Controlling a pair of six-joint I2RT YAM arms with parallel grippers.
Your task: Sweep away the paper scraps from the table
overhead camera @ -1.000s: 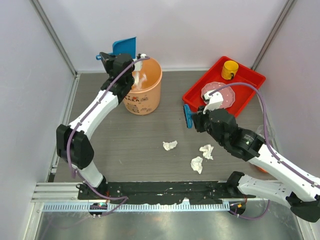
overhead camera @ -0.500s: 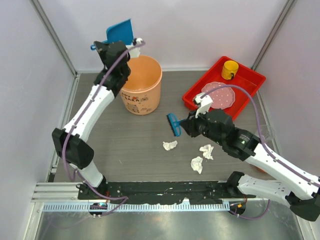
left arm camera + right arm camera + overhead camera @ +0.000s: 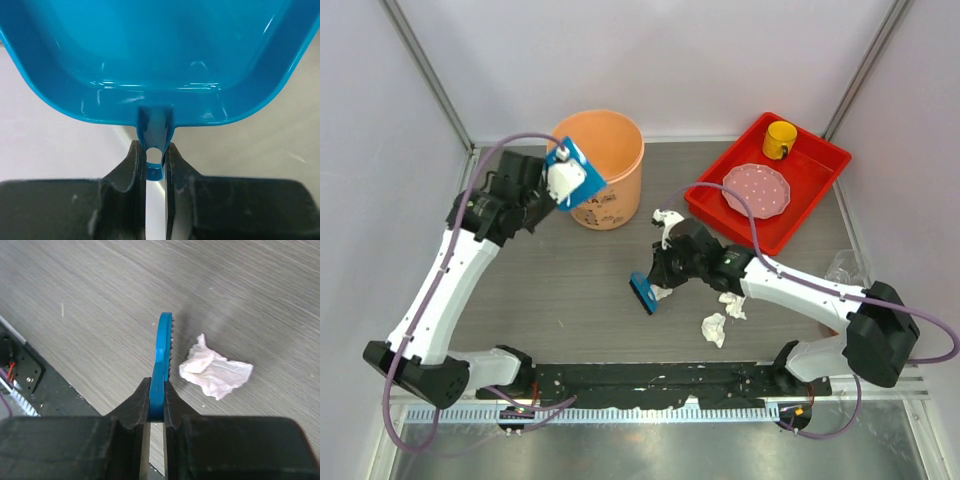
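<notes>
From the top: dark grey-brown wood-grain table (image 3: 570,290) boxed in by white walls (image 3: 670,60), three crumpled white paper scraps (image 3: 714,328) lying right of centre, toward the near edge. Left wrist cam: left claw (image 3: 155,150) clamped on the blue plastic dustpan (image 3: 150,50) handle. Right wrist cam: right claw (image 3: 157,390) pinching a blue brush (image 3: 162,350), one scrap just beside its bristles.

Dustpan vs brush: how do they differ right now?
Dustpan is a wide scoop; brush is a thin strip with bristles. Dustpan is up beside the bucket in the left pincer; brush is low over the table in the right pincer, beside a scrap. Shared: both blue, each clamped by its handle.
</notes>
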